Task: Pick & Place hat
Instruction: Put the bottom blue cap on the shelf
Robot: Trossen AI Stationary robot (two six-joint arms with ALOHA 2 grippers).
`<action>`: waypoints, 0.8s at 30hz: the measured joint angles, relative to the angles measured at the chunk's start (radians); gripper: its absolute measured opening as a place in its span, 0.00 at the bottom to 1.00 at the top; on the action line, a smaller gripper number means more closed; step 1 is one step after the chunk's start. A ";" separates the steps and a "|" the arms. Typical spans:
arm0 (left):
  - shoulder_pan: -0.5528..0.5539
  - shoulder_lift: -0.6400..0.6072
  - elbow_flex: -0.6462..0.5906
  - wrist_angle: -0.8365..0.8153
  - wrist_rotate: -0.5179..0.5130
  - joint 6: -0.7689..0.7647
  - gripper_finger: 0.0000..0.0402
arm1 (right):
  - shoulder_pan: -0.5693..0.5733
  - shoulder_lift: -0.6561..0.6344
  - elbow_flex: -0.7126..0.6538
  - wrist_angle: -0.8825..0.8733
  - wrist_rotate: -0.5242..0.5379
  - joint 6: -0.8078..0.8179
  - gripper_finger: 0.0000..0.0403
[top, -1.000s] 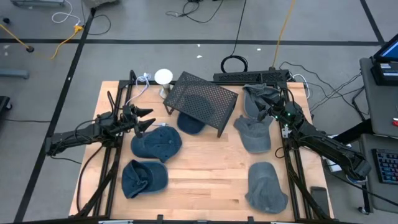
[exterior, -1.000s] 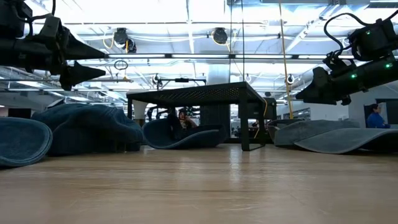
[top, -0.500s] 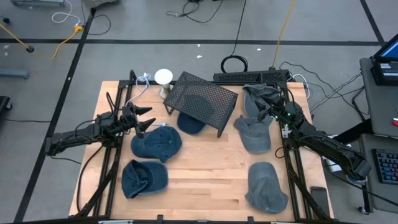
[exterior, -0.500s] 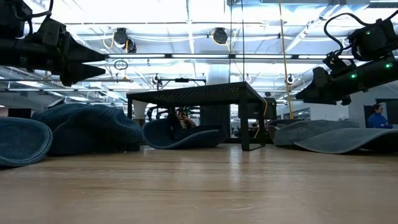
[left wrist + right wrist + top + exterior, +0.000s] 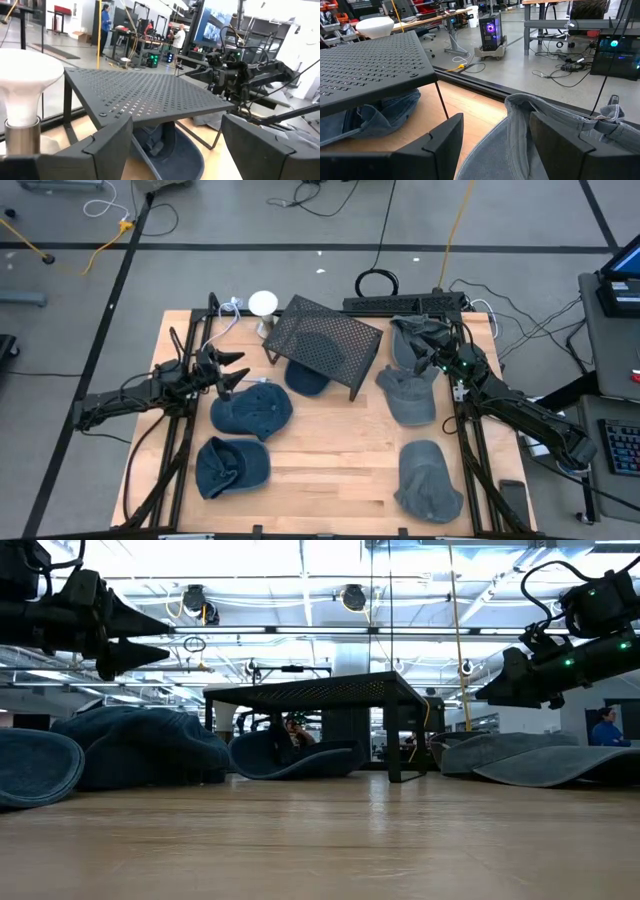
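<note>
Several caps lie on the wooden table. A blue cap [image 5: 250, 412] sits near my left gripper [image 5: 234, 372], and another blue cap [image 5: 232, 465] lies nearer the table's front. A third blue cap [image 5: 305, 377] rests under the black perforated rack [image 5: 322, 345]; it also shows in the left wrist view [image 5: 165, 150]. Grey caps [image 5: 408, 395] [image 5: 418, 338] [image 5: 430, 480] lie on the right. My left gripper [image 5: 175, 150] is open and hovers above the table, pointing at the rack. My right gripper [image 5: 428, 360] is open above a grey cap [image 5: 520, 130], with its fingers on either side and clear of it.
A white bulb-shaped object [image 5: 262, 304] stands at the far edge left of the rack. Cables and a power strip [image 5: 400, 302] lie beyond the far edge. Bare wood [image 5: 330, 450] lies in the table's middle and near side. People show in the room behind the table.
</note>
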 joint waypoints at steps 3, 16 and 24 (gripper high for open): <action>0.000 0.000 0.024 -0.016 0.019 -0.006 0.77 | 0.000 0.000 0.000 0.000 0.000 0.000 0.55; -0.001 0.233 0.460 -0.518 0.029 -0.025 0.67 | 0.000 0.000 0.000 0.000 0.000 0.000 0.55; -0.074 0.533 0.789 -0.783 0.087 -0.098 0.65 | 0.000 0.000 0.000 0.000 0.000 0.000 0.55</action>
